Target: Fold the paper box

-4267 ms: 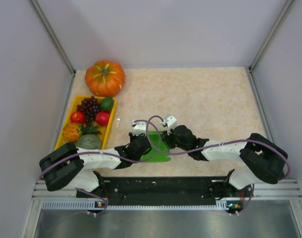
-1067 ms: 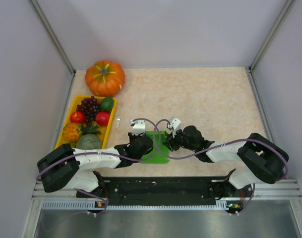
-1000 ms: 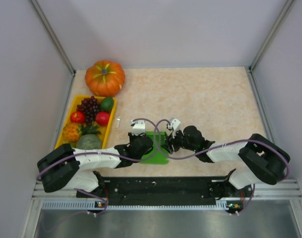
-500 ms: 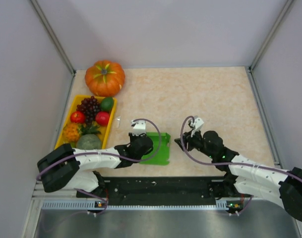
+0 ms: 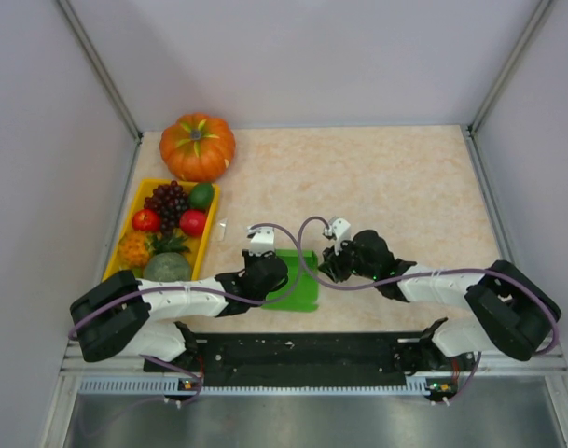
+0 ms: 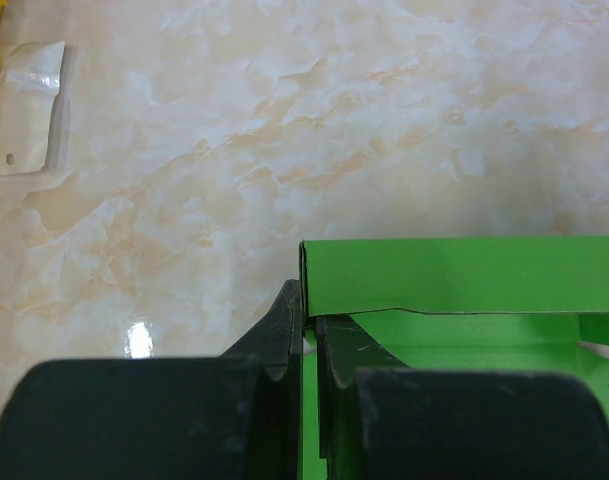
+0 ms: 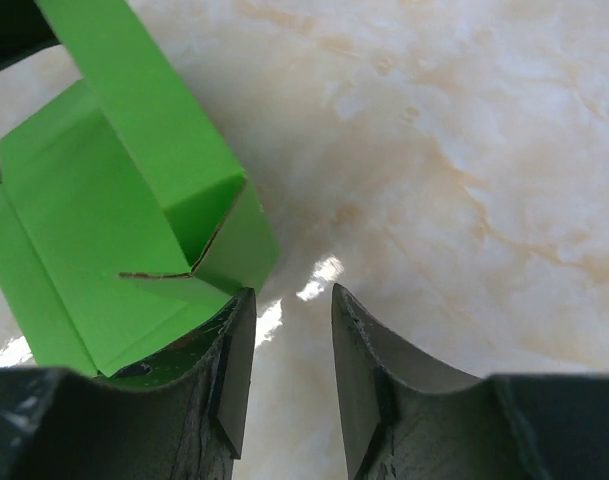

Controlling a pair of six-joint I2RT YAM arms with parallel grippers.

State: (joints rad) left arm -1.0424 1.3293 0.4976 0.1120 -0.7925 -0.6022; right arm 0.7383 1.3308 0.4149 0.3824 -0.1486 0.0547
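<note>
- The bright green card paper box [image 5: 300,285] sits on the marbled beige table top [image 5: 405,187], close to the near edge and left of centre, between the two grippers. Its walls stand partly raised and its top is open.
- The left gripper [image 6: 306,316] reaches in from the left. Its jaws are clamped tight on the left wall of the paper box, one finger outside the thin card and one inside.
- The right gripper [image 7: 287,370] stands just right of the paper box. Its jaws are moderately parted with only bare table between them. One finger [image 7: 234,365] lies just beside a folded corner flap; contact cannot be told.
- A small translucent white slip [image 5: 222,230] lies flat, farther back and left of the box.
- A yellow rectangular plastic tray [image 5: 121,233] of mixed fruit sits at the left edge.
- An orange ribbed pumpkin [image 5: 198,147] occupies the far left corner, just behind the tray.
</note>
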